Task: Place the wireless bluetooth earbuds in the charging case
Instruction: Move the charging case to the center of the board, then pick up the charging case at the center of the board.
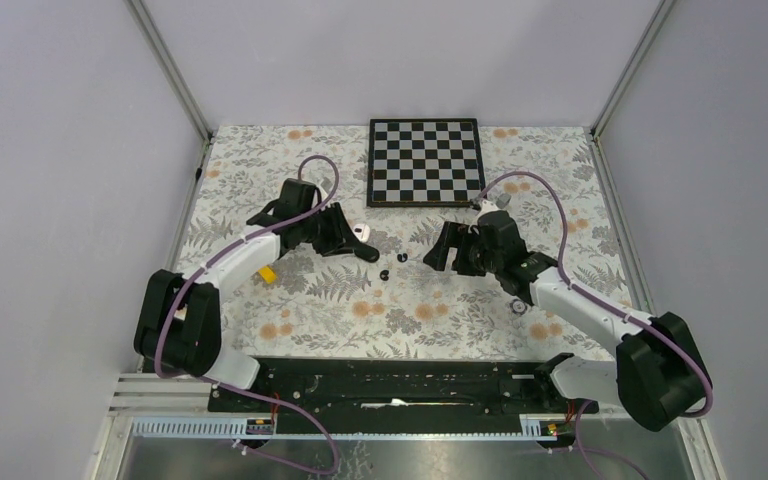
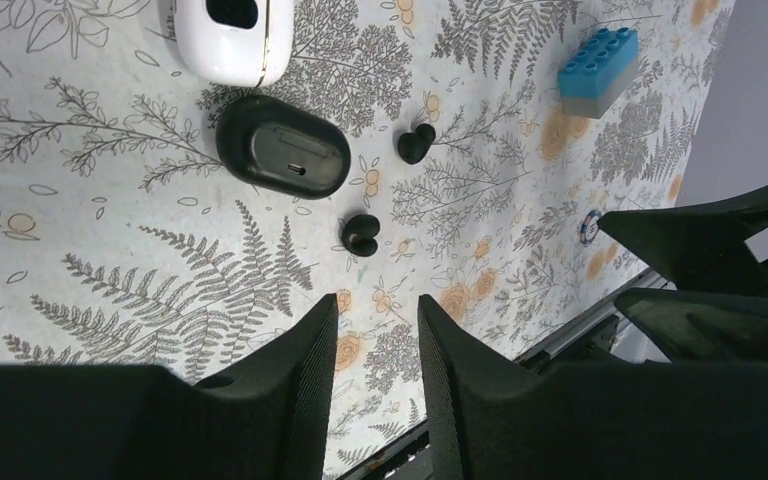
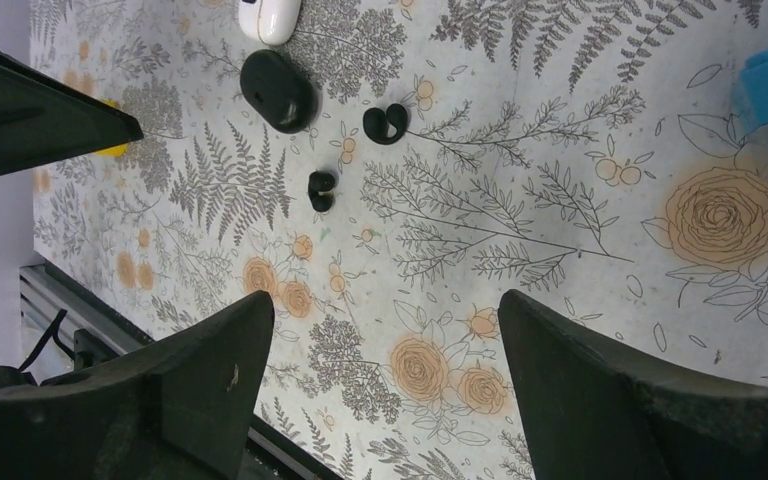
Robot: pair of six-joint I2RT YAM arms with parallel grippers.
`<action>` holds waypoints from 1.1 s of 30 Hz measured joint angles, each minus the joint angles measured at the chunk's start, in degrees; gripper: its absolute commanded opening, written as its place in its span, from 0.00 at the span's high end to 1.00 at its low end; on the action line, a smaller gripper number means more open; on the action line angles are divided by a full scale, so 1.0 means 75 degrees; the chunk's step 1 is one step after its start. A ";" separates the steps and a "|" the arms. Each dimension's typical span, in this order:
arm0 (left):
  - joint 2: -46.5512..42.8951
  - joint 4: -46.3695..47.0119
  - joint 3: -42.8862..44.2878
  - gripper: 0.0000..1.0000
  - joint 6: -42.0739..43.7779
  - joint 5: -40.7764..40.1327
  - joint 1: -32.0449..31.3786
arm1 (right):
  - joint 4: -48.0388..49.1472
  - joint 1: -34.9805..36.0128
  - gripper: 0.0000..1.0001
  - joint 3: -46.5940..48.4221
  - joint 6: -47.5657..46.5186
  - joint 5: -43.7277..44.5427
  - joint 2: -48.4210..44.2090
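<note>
Two black earbuds (image 2: 360,234) lie loose on the floral tablecloth (image 1: 440,320) in front of your arms, neither one seated in a case. One sits just off the long side of the black charging case (image 2: 282,147). The other (image 2: 416,142) sits near that case's rounded end, and both are close to it without touching. The white charging case (image 2: 220,35) rests just beyond the black one, a dark cavity showing at its top. Your left gripper (image 2: 377,305) hangs above the cloth to the left of the buds, its fingers drawn close with only a narrow gap between them and nothing caught there. Your right gripper (image 3: 385,300) faces it from the other side, its fingers spread wide and holding nothing, with the earbuds and both cases lined up ahead of it. Seen from above, the buds lie between the two gripper tips. A blue brick (image 2: 600,70) sits off to the right arm's side, a yellow block (image 1: 268,273) lies beside the left arm, and a chessboard (image 1: 425,160) occupies the far edge of the table.
</note>
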 measured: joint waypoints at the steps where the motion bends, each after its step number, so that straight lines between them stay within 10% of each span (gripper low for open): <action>1: -0.0064 -0.0119 0.0006 0.60 0.0073 -0.0029 0.0000 | 0.0009 0.0000 0.10 0.0000 0.0003 -0.0017 -0.0006; 15: 0.0175 -0.0624 0.0344 0.42 0.0009 -0.0968 -0.0149 | -0.0787 0.0315 0.13 0.0714 -0.0527 0.0481 0.0076; 33: -0.1192 -0.1565 0.0015 0.35 -0.0131 -0.1020 0.2037 | -0.2451 0.2159 0.17 0.6318 -0.3739 0.1437 0.5963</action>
